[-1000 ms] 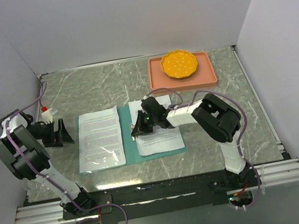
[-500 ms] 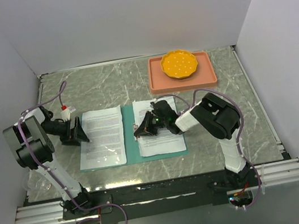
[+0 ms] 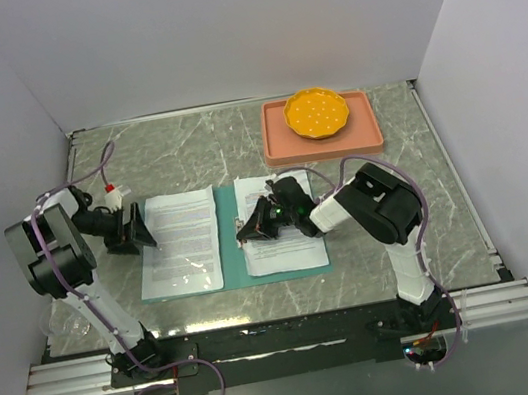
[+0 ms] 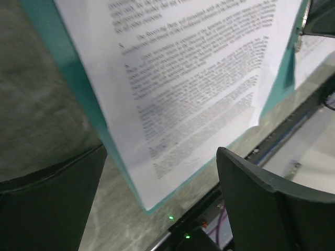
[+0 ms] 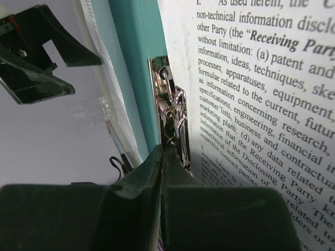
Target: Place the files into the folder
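The teal folder lies open and flat at the table's middle. One printed sheet lies on its left flap, another on its right half. My right gripper is shut, low over the spine, its tips against the near end of the metal clip, between the teal flap and the right sheet. I cannot tell whether the clip is pinched. My left gripper is open beside the left flap's outer edge; the flap's corner and its sheet lie ahead of its fingers.
A salmon-pink tray holding an orange plate stands at the back right. White walls close in the left, back and right sides. A metal rail runs along the near edge.
Over the last second my left gripper moved right to the folder's left edge. The left sheet and flap shifted slightly right. My right gripper stayed at the spine.
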### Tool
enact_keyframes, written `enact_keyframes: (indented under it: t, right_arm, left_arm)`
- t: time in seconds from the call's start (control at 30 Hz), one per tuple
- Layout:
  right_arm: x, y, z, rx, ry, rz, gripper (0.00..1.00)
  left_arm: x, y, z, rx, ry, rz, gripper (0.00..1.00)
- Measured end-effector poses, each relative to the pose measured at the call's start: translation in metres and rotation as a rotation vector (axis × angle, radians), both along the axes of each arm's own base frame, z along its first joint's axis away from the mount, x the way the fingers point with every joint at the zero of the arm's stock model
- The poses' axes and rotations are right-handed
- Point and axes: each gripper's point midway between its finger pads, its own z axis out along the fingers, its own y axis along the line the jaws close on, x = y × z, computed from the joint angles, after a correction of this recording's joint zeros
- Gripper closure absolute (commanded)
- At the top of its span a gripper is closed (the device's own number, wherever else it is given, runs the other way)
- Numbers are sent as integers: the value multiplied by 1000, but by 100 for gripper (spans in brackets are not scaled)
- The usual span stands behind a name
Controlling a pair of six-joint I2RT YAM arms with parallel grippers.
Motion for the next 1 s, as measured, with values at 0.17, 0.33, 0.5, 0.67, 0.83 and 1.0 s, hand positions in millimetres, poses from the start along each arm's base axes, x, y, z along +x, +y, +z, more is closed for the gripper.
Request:
enact_keyframes:
  t: [0.17,0.33,0.5,0.67,0.83,1.0]
  right_arm:
    - [0,0,0,20,6,-4,97]
    - [-1,-2,0,75,11,-23,98]
    - [-3,-7,1,108,7,-37,89]
    - [3,-6,11,-49,-52,-27,1]
    - [23,16,49,-229,-234,12,0]
    - [24,19,57,-502,-318,61,0]
  left_arm:
    - [32,32,6,108,-116,19,4]
    - [47,57,7,171,-178,53,4]
    - [38,44,-4,152,-151,33,4]
    - [40,33,-3,145,-159,12,4]
    - [41,31,-3,142,-163,18,4]
    - [40,32,-2,145,-174,20,4]
